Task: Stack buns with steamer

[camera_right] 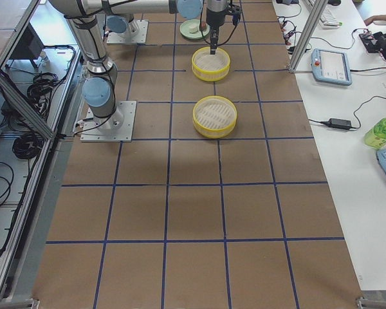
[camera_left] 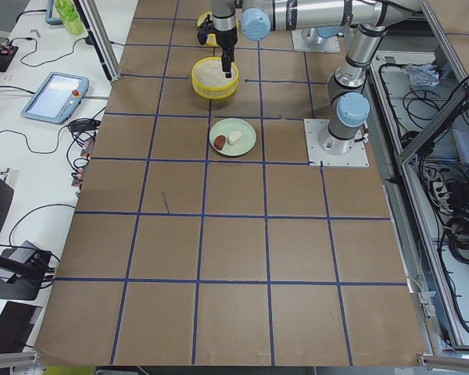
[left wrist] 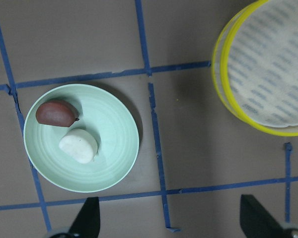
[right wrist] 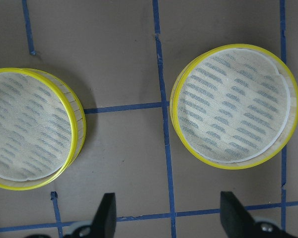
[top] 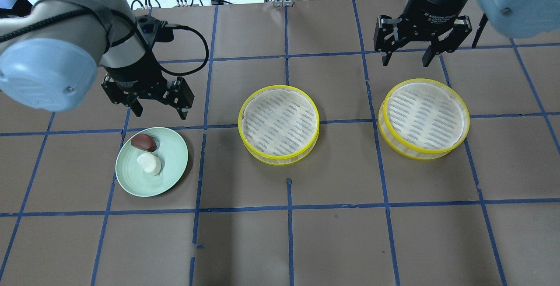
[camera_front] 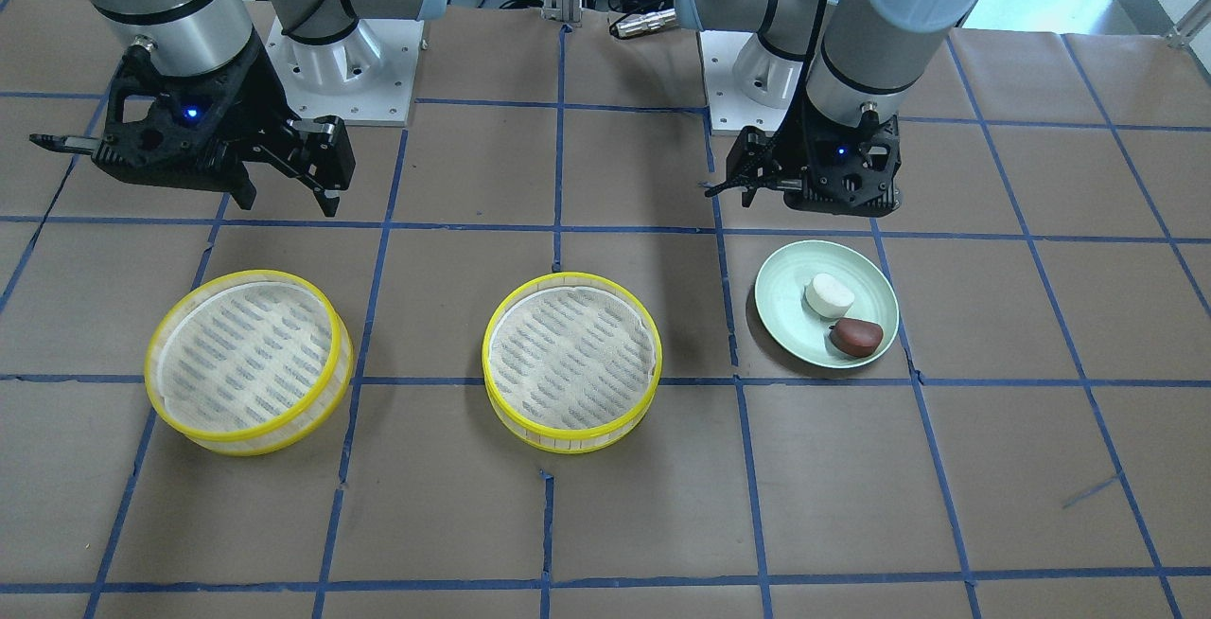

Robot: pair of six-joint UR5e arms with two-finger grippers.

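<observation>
Left gripper (top: 159, 111), black, two fingers: spread wide, empty, touching nothing. It hangs at the left of the overhead view, just higher in the frame than the plate. In the left wrist view both fingertips show at the bottom edge, far apart.

Right gripper (top: 405, 61), same build: fingers somewhat less wide apart, empty, at the upper right of the overhead view.

Pale green round plate (top: 175, 176), lower left of centre, carries both buns. Reddish-brown oval bun (top: 143, 142) lies near the plate's upper left rim. White roundish bun (top: 149, 164) lies just below it, near the plate's middle, close beside it.

Centre steamer basket (top: 278, 121), round, yellow rim, pale slatted wall, striped mesh bottom: empty, mid-frame.

Right steamer basket (top: 423, 116), identical, empty, well apart from the first, just below the right gripper in the frame.

All rest on the brown paper-covered table (top: 332, 233) with its blue tape grid.
</observation>
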